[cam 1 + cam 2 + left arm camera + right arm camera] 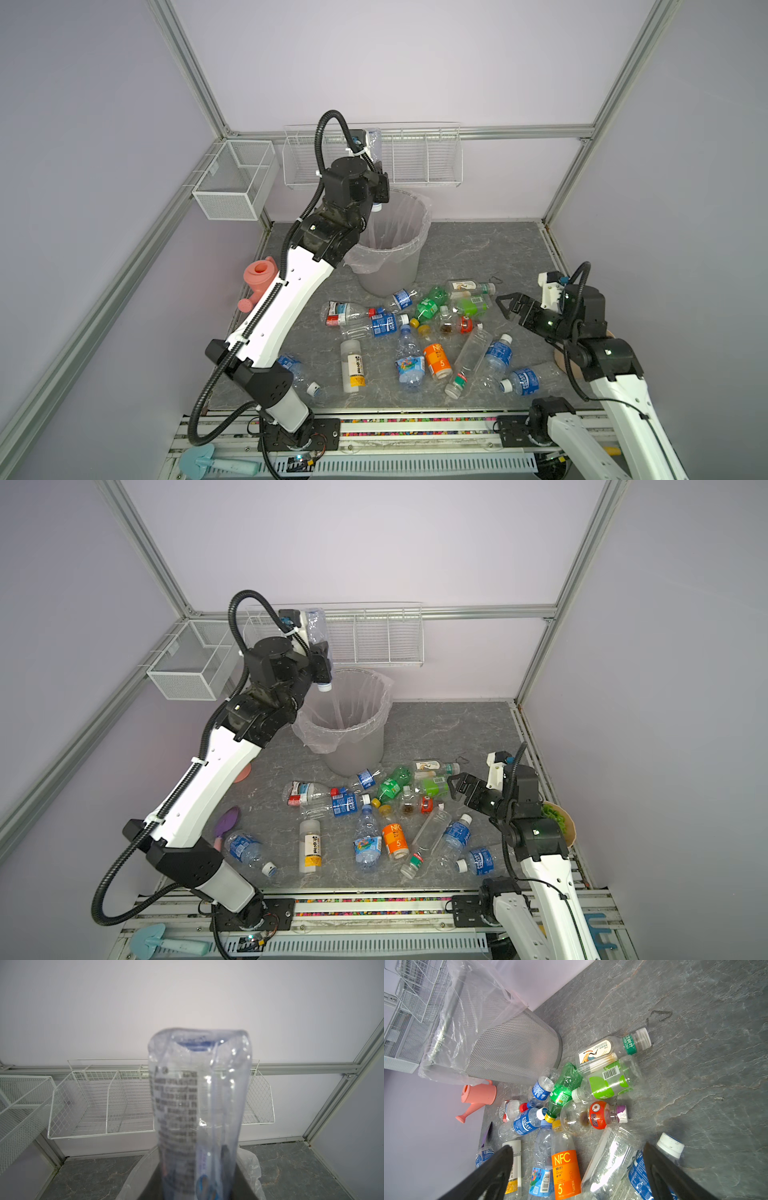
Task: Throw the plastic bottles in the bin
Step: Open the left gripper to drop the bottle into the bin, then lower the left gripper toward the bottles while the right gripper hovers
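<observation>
Left gripper (322, 665) holds 1 bottle (315, 625) over 1 bin (357, 750); 14 bottles (397, 839) on table (457, 729).

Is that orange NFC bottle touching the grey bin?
Apart. In both top views the orange NFC bottle lies far from the bin, a green bottle lying between.

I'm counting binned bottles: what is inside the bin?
Inside the bin, only its clear bag shows, with nothing else in the visible part. The bottom is hidden by the near wall.
</observation>
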Controlling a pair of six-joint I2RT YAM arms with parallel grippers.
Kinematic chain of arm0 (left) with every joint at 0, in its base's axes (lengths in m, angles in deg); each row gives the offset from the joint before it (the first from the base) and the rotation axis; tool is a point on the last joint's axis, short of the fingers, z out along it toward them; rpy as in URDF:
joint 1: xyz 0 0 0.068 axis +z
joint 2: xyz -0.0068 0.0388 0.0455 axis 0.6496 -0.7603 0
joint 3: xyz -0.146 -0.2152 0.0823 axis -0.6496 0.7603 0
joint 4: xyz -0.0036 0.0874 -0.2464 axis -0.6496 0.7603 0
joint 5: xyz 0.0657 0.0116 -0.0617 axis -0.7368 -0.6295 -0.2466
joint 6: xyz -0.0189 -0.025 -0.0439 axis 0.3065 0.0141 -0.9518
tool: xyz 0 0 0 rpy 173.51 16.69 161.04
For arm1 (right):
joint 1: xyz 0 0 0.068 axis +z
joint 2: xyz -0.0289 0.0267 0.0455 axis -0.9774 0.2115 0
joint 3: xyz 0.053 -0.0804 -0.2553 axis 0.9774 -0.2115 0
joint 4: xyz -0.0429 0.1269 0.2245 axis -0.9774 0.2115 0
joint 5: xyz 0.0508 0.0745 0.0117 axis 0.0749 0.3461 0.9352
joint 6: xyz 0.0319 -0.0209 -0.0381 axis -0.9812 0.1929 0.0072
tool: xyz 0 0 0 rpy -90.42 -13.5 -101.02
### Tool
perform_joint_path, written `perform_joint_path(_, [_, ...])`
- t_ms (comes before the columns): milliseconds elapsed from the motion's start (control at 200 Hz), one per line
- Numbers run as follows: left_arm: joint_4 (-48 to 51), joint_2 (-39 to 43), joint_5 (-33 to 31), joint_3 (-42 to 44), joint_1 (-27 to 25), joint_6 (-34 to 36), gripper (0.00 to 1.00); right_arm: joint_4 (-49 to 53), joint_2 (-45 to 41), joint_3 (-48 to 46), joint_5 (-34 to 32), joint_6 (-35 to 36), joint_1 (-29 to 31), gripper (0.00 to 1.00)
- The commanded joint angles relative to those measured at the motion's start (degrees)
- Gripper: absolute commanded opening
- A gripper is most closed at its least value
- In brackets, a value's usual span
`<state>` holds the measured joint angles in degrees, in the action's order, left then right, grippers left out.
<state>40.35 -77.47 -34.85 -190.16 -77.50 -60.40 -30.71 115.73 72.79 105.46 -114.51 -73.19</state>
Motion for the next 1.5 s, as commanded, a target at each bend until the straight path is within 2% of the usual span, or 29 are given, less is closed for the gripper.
perform_joint_path(0, [0.77, -3.39, 0.84, -3.61, 1.49, 1.36, 0.23, 0.45, -1.13, -0.91, 0.91, -0.56, 0.23, 1.00])
perform_joint_path(45, [2.03, -4.75, 1.20, -4.24, 2.19, 0.53, 0.24, 0.63, -1.22, -0.78, 0.87, -0.60, 0.28, 1.00])
perform_joint_path(80, [3.44, -5.72, 1.94, -4.79, 2.70, 0.00, 0.30, 0.79, -1.32, -0.65, 0.87, -0.41, 0.24, 1.00])
perform_joint_path(120, [5.43, -6.74, 3.16, -5.70, 3.27, -0.54, 0.46, 1.00, -1.44, -0.43, 0.83, -0.22, 0.28, 1.00])
perform_joint_path(155, [7.27, -7.55, 3.33, -6.62, 3.65, -1.16, 0.64, 1.30, -1.40, -0.23, 0.70, -0.10, 0.23, 1.00])
perform_joint_path(205, [9.88, -8.38, 3.61, -8.39, 4.10, -2.10, 0.78, 1.67, -1.44, 0.12, 0.46, 0.15, 0.26, 1.00])
perform_joint_path(240, [11.88, -8.85, 3.90, -9.91, 4.36, -2.59, 0.95, 2.01, -1.49, 0.37, 0.31, 0.36, 0.25, 1.00])
perform_joint_path(255, [12.69, -9.01, 3.94, -10.83, 4.38, -2.72, 1.00, 2.16, -1.50, 0.47, 0.25, 0.41, 0.23, 1.00])
perform_joint_path(385, [13.61, -7.39, 4.56, -15.41, 4.39, -2.82, 0.99, 2.55, -1.35, 1.19, -0.01, 0.90, 0.23, 1.00])
perform_joint_path(620, [8.68, 1.04, 5.40, -11.34, 4.02, -2.69, 0.99, 0.97, -0.78, 0.94, 0.78, -0.49, 0.29, 1.00])
perform_joint_path(870, [5.40, 12.26, 3.60, 2.20, 3.42, -3.37, 0.99, 2.05, -0.76, 1.11, 0.77, 0.94, 0.23, 1.00])
perform_joint_path(1075, [2.78, 23.55, 1.35, 16.30, 3.41, -6.02, 0.93, 2.02, 0.58, 2.07, 2.78, 1.91, 0.24, 1.00])
perform_joint_path(1160, [4.22, 27.56, 0.45, 21.03, 3.42, -7.95, 0.90, 1.68, 1.37, 2.93, 4.29, 2.67, 0.37, 1.00])
perform_joint_path(1335, [9.52, 33.81, -3.18, 29.16, 3.42, -11.21, 0.89, 1.39, 5.06, 6.58, 7.09, 5.46, 1.48, 0.99])
perform_joint_path(1495, [18.16, 36.69, -5.24, 32.83, 3.65, -15.73, 0.89, 2.61, 10.32, 11.07, 6.85, 7.55, 6.27, 0.97])
